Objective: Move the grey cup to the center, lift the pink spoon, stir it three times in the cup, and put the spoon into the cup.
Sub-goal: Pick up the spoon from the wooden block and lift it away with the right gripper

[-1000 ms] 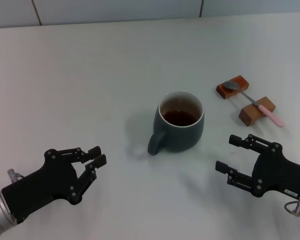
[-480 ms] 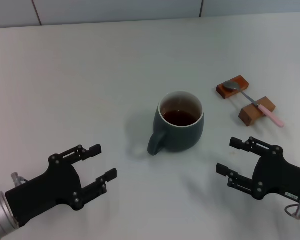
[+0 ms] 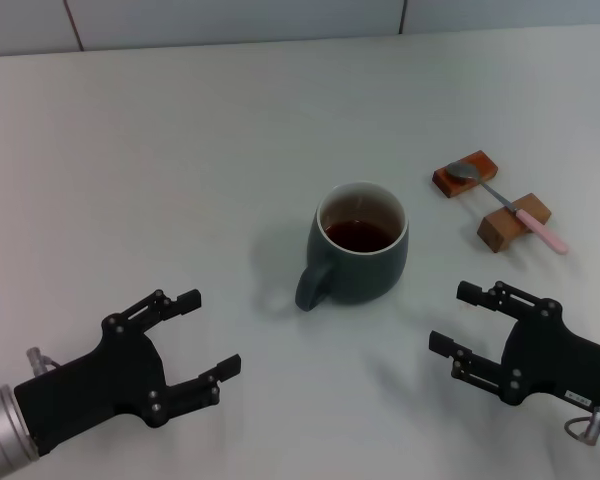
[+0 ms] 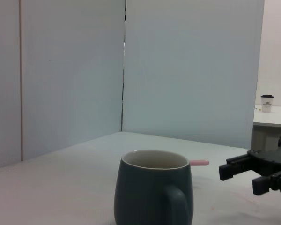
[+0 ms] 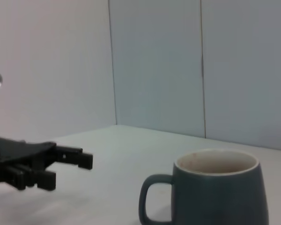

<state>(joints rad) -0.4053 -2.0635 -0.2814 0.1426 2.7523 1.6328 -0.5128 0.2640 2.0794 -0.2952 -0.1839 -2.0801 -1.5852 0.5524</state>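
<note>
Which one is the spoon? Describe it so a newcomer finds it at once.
On the white table, look right of the grey cup to two brown wooden blocks. The spoon lies across them, metal bowl on the farther block. It alone has a pink handle.

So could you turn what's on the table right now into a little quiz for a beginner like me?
1. True or false: the pink spoon already stands inside the grey cup.
2. What does the spoon rest on? A) a plate B) two wooden blocks C) the bare table
3. Which gripper does the cup's handle point towards?

Key:
1. False; it lies apart from the cup, towards the robot's right.
2. B.
3. The left gripper; it and the right gripper are both open and empty.
</note>
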